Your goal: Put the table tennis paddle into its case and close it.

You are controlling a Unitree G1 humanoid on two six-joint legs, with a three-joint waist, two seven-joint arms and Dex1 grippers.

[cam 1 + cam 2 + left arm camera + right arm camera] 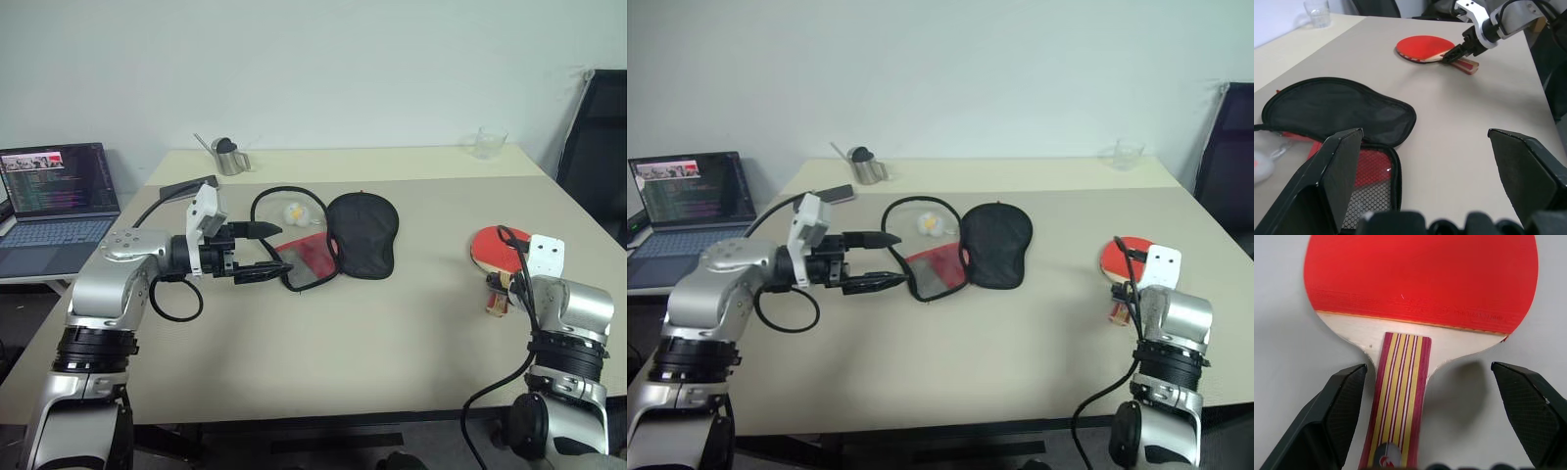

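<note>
**Paddle not yet cased, both grippers released**

Laptop (54,201) sits off the table's left side, screen lit. Metal jug (229,156) stands near the table's (392,333) far-left corner, a dark flat item (188,186) lying near it by the left edge. Left gripper (263,251) hovers over the left half of the table, fingers spread wide, nothing between them, pointing at the case (348,235). Case lies unzipped around the table's middle: black half folded out flat to the right, red half with mesh panel beside the left fingertips. A white-and-yellow item (294,212) lies just behind the red half, inside the loop of black trim; can't tell what it is. Clear cup (490,143) stands near the far-right corner. Paddle (1420,279) lies red face up close to the right edge, well apart from the case, handle toward the near edge. Right gripper (1425,382) hangs over the striped handle, fingers wide either side of it, not touching.
</note>
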